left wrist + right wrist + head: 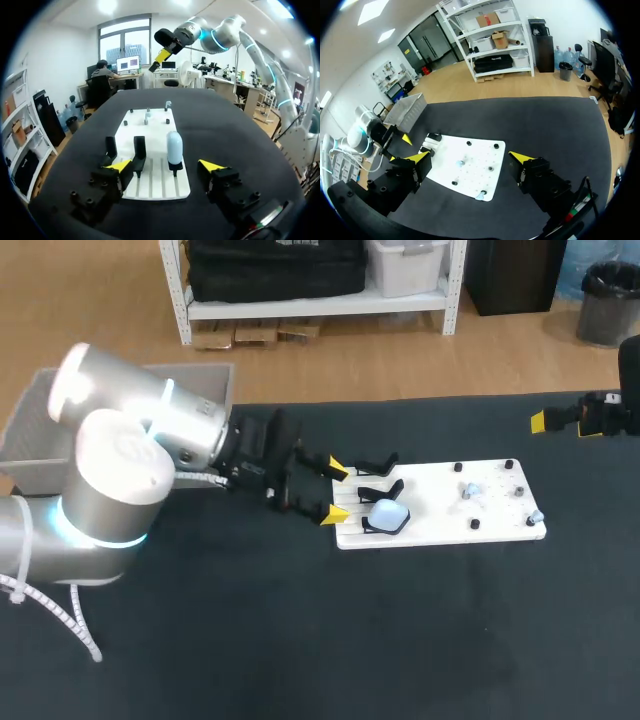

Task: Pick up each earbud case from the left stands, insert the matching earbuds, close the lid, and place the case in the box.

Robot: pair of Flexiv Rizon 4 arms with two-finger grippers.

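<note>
Two fingers of the left gripper are standing wide apart, gripping nothing, likely lining up on the pale blue earbud case propped upright just ahead on the white board. The right gripper is hanging well apart, likewise spread and empty.

The case sits on a stand at the board's left end, earbuds to its right, box far left
</note>
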